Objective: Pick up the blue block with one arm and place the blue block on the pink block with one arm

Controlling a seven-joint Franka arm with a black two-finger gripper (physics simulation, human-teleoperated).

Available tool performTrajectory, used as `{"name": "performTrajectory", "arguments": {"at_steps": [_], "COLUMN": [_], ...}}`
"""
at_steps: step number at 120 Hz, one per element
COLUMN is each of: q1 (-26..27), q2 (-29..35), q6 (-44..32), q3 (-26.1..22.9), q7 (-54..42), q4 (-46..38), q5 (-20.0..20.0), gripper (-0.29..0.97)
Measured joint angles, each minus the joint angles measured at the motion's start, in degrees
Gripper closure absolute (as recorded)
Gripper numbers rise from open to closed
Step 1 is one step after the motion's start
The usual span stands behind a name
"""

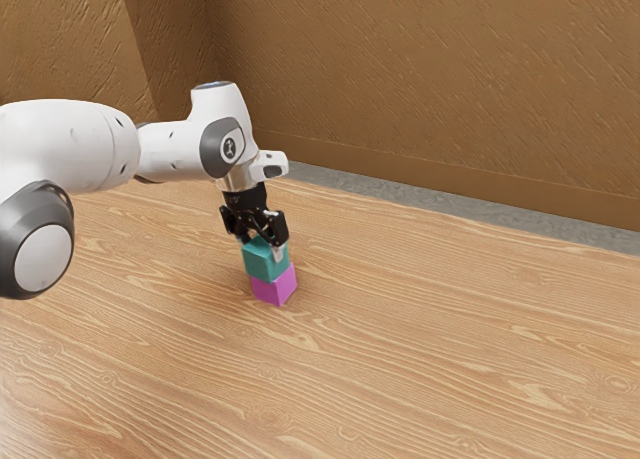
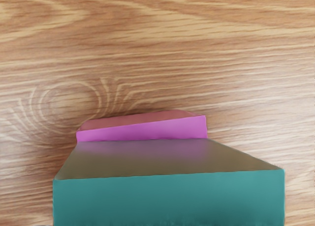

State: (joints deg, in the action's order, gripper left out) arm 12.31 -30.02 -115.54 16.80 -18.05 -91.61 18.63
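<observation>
Now my gripper [image 1: 263, 242] is clamped on the blue block [image 1: 262, 262], with 1 black finger pressing each side near its top. The block looks more blue-green than blue. It sits right on top of the pink block [image 1: 277, 288], touching it and turned a little, so the edges do not line up. In my wrist view the pink block peeks out from under it. The 2 blocks stand on the wooden table [image 1: 450, 359].
</observation>
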Motion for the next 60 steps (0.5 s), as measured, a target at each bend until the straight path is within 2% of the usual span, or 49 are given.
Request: {"name": "performTrajectory", "arguments": {"at_steps": [20,36,46,60], "q1": [0.1,0.2,0.6,2.6], "q2": [0.6,5.5,14.9,31.2], "q6": [0.0,0.3,1.2,6.5], "q3": [0.0,0.0,0.0,-0.2], "q7": [-0.2,-0.3,-0.3,0.7], "q4": [-0.2,-1.2,-5.2,-10.4], "q5": [0.2,-0.1,-1.6,-8.8], "gripper": [0.06,0.03,0.02,0.01]}}
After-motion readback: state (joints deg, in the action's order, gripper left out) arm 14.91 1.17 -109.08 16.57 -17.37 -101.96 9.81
